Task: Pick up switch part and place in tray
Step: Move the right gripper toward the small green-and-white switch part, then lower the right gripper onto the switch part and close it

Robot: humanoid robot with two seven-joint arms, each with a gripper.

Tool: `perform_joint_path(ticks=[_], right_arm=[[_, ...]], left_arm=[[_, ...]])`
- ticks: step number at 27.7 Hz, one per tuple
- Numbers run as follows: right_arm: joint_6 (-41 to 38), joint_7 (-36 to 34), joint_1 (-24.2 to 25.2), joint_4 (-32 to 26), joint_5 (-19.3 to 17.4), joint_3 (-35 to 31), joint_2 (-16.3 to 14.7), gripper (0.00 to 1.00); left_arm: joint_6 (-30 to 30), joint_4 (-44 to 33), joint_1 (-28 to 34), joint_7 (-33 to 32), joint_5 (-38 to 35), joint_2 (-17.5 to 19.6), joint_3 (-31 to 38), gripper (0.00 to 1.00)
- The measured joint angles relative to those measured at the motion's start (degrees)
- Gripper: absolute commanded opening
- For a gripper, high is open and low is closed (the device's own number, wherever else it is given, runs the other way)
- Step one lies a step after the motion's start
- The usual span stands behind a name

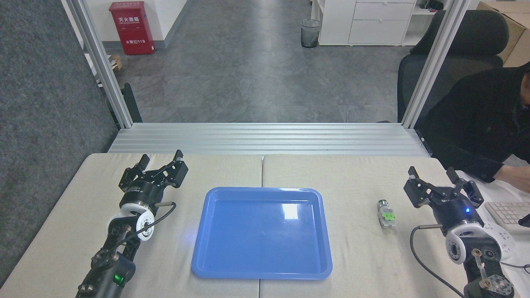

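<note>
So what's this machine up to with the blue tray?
Nothing is being held yet. A small white plastic switch part with a green middle and a dark metal end lies on the beige table, to the right of the empty glossy blue plastic tray. The right gripper hovers open just right of the part, not touching it. The left gripper sits open on the other side of the tray. A person in a black sleeve sits at the far right.
</note>
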Motion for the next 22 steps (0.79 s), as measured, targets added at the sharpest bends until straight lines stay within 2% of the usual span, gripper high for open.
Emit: perform_joint_path(ticks=[22], right_arm=[[-0.16,0.14,-0.45,0.79,1.56,3.22,-1.93,0.98]], left_arm=[[0.0,0.0,0.0,0.0,0.0,0.0,0.01,1.0]])
